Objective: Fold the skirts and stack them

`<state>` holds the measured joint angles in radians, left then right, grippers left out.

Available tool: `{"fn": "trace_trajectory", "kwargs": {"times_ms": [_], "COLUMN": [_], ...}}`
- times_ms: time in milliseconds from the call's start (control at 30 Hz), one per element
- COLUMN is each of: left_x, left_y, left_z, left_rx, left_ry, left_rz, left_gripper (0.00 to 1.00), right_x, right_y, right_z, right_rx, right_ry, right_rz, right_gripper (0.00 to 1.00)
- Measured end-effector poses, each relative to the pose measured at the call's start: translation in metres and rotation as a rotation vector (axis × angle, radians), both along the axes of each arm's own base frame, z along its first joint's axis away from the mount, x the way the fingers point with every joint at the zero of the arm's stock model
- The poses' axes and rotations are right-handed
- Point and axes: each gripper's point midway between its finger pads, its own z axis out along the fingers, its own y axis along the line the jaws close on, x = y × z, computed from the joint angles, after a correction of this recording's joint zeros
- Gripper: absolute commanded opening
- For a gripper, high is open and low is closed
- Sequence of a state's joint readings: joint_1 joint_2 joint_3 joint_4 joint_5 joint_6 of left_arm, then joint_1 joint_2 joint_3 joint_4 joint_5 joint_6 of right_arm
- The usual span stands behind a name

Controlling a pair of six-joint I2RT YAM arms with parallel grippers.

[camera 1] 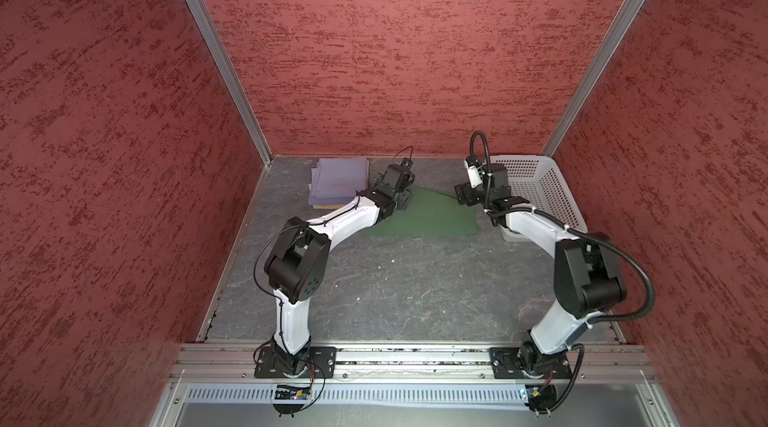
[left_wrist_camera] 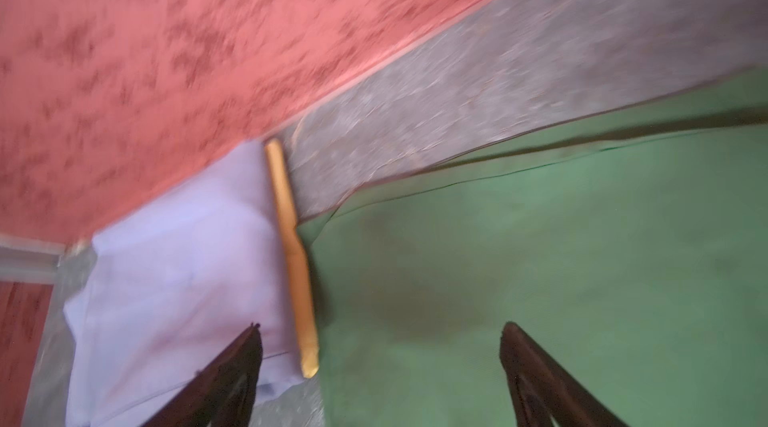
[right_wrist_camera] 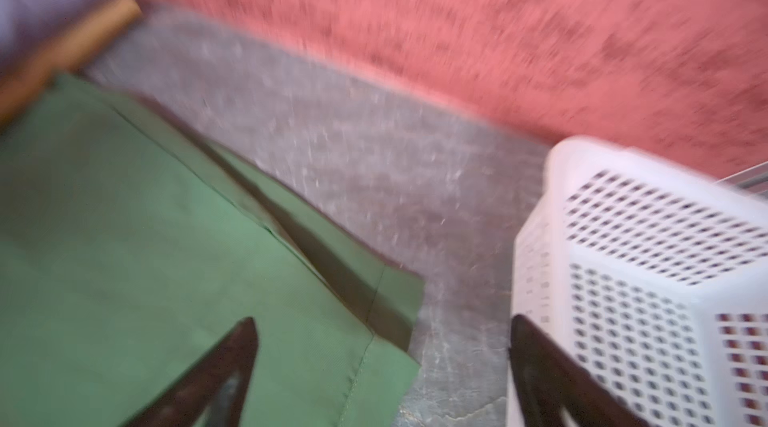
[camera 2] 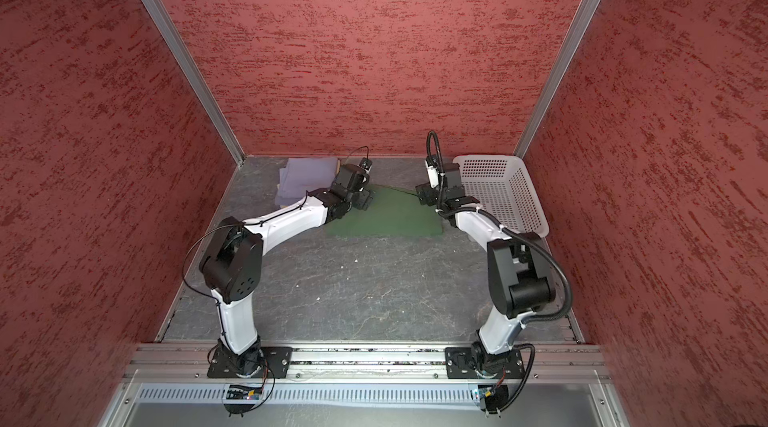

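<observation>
A dark green skirt (camera 1: 424, 217) (camera 2: 386, 217) lies flat on the grey table between my two grippers. Over its far left corner my left gripper (camera 1: 405, 200) (left_wrist_camera: 380, 325) is open, with nothing between the fingers and green cloth (left_wrist_camera: 540, 279) below. My right gripper (camera 1: 460, 195) (right_wrist_camera: 382, 321) is open over the skirt's far right corner (right_wrist_camera: 124, 238), also holding nothing. At the back left a folded lavender skirt (camera 1: 338, 180) (left_wrist_camera: 178, 279) rests on a mustard yellow skirt (camera 1: 321, 207) (left_wrist_camera: 291, 238), of which only the edge shows.
A white perforated basket (camera 1: 540, 188) (right_wrist_camera: 623, 238) stands at the back right, close beside my right gripper. Red walls enclose the table on three sides. Bare grey table (camera 1: 395, 288) stretches between the green skirt and the arm bases.
</observation>
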<state>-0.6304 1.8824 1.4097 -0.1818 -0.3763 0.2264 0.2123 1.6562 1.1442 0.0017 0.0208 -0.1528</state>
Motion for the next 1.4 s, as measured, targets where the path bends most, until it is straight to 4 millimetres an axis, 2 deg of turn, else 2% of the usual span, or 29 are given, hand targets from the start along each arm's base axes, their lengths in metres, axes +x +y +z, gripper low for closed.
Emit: {"fn": "trace_trajectory", "kwargs": {"times_ms": [100,167,300,467,567,633,700,767,933,1033,1267,1400], "left_x": [-0.028,-0.047,-0.086,-0.133,-0.151,-0.157,-0.155,-0.147,-0.132,-0.12,-0.089,-0.081], "left_y": [-0.03,-0.05,-0.085,-0.123,-0.142,-0.155,-0.166,-0.172,-0.17,-0.169,-0.171,-0.165], "left_z": [-0.001,-0.009,-0.03,-0.044,-0.046,-0.051,-0.061,-0.076,-0.113,-0.126,-0.127,-0.132], "left_rx": [0.034,0.064,0.125,0.207,0.244,0.267,0.294,0.326,0.398,0.431,0.434,0.431], "left_ry": [-0.035,-0.041,-0.026,-0.051,-0.078,-0.088,-0.088,-0.079,-0.04,-0.035,-0.055,-0.043], "left_rz": [-0.168,-0.283,-0.504,-0.751,-0.843,-0.88,-0.893,-0.887,-0.85,-0.819,-0.735,-0.707], "left_gripper": [0.87,0.85,0.79,0.74,0.69,0.66,0.6,0.59,0.55,0.51,0.37,0.12], "right_x": [-0.01,-0.016,-0.029,-0.062,-0.071,-0.075,-0.079,-0.084,-0.092,-0.094,-0.098,-0.099], "right_y": [-0.004,-0.007,-0.025,-0.042,-0.044,-0.045,-0.046,-0.047,-0.047,-0.047,-0.045,-0.045], "right_z": [0.035,0.044,0.041,0.037,0.044,0.041,0.032,0.021,0.011,0.007,0.001,0.0], "right_rx": [0.097,0.142,0.19,0.213,0.233,0.239,0.237,0.233,0.24,0.251,0.265,0.266], "right_ry": [-0.044,-0.034,0.004,0.03,0.032,0.053,0.093,0.137,0.189,0.205,0.235,0.241], "right_rz": [-0.053,-0.09,-0.223,-0.298,-0.31,-0.32,-0.332,-0.346,-0.365,-0.371,-0.372,-0.375], "right_gripper": [0.99,0.99,0.99,0.99,0.99,0.98,0.95,0.93,0.93,0.93,0.93,0.92]}}
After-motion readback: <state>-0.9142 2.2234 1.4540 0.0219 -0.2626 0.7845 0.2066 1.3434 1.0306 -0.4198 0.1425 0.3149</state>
